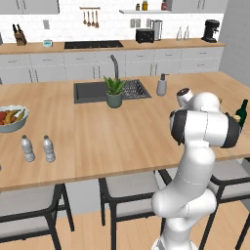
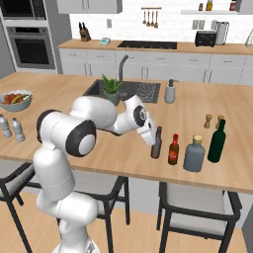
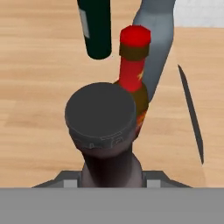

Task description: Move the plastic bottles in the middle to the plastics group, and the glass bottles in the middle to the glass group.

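Note:
My gripper (image 2: 152, 138) is shut on the body of a slim near-black glass bottle (image 2: 156, 144), which stands upright on the wooden island. In the hand view its dark round cap (image 3: 100, 111) rises between my fingers, with the gripper (image 3: 112, 175) around the body below it. Just right of it stands the brown bottle with the red neck and cap (image 2: 173, 149) (image 3: 133, 65). Then come the squat grey-blue corked bottle (image 2: 194, 154) and the tall green wine bottle (image 2: 217, 141) (image 1: 241, 113). Two small clear plastic bottles (image 1: 27, 148) (image 1: 48, 149) stand together at the island's far left.
A bowl of fruit (image 1: 10, 118) sits behind the plastic bottles. Salt and pepper shakers (image 2: 208, 120) stand behind the glass bottles. A potted plant (image 2: 111, 90), a sink (image 1: 90, 91) and a soap dispenser (image 2: 170, 92) are further back. Stools stand below the front edge.

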{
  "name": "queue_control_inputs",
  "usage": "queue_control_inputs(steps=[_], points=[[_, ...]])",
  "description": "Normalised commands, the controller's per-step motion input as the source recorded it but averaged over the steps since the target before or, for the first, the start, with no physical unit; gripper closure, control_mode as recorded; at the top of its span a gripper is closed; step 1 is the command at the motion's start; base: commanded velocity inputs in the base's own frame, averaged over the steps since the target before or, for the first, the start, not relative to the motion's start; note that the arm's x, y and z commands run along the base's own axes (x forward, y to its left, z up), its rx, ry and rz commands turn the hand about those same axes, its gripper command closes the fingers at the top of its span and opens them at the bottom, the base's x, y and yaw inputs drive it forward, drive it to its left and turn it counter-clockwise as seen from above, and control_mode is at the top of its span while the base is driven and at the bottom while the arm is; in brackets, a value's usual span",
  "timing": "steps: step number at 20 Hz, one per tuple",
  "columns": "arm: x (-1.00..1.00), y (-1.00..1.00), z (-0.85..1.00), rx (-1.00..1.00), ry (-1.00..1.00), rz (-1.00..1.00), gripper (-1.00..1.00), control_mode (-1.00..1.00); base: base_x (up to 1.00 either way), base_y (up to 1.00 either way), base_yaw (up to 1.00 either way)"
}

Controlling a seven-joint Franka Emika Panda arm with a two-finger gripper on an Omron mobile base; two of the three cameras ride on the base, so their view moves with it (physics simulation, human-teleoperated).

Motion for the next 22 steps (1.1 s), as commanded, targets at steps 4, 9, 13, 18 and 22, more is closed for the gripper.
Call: queue_control_inputs(steps=[4, 9, 13, 18, 22], points=[[0.12, -0.26, 0.06, 0.00, 0.00, 0.00, 1.00, -1.00, 0.00, 0.00, 0.00], [0.04, -0.10, -0.16, 0.00, 0.00, 0.00, 1.00, -1.00, 0.00, 0.00, 0.00], [0.00, 0.00, -0.44, 0.00, 0.00, 0.00, 1.00, -1.00, 0.00, 0.00, 0.00], [0.00, 0.00, -0.33, 0.00, 0.00, 0.00, 1.00, -1.00, 0.00, 0.00, 0.00], [0.00, 0.00, -0.19, 0.00, 0.00, 0.00, 1.00, -1.00, 0.00, 0.00, 0.00]])
